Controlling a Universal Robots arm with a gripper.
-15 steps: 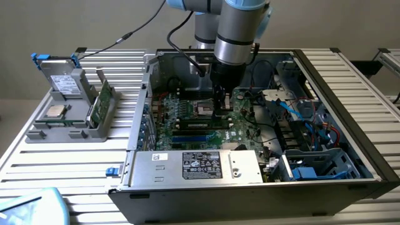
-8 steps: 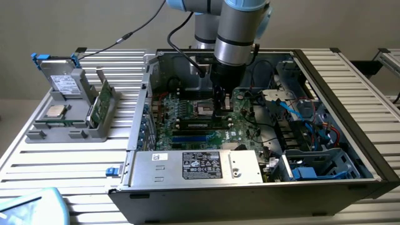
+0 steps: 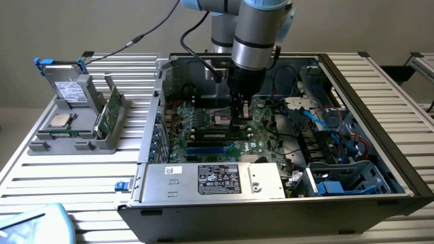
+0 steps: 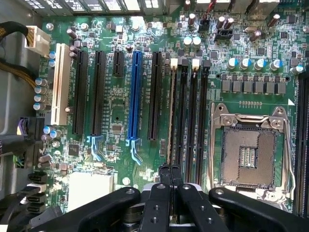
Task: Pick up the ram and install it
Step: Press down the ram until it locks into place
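The ram is a dark stick with black chips, standing in a memory slot on the motherboard inside the open computer case. In the wrist view the ram shows edge-on in the memory slot nearest the long black card slots. My gripper reaches down into the case, right over one end of the stick. Its black fingers are pressed together, so the gripper is shut directly above that end of the ram. Whether the tips touch the stick I cannot tell.
An open CPU socket lies beside the memory slots, and a blue card slot on the other side. A silver power supply fills the case front; cables crowd the exterior view's right. A grey tray outside holds a green card and a processor.
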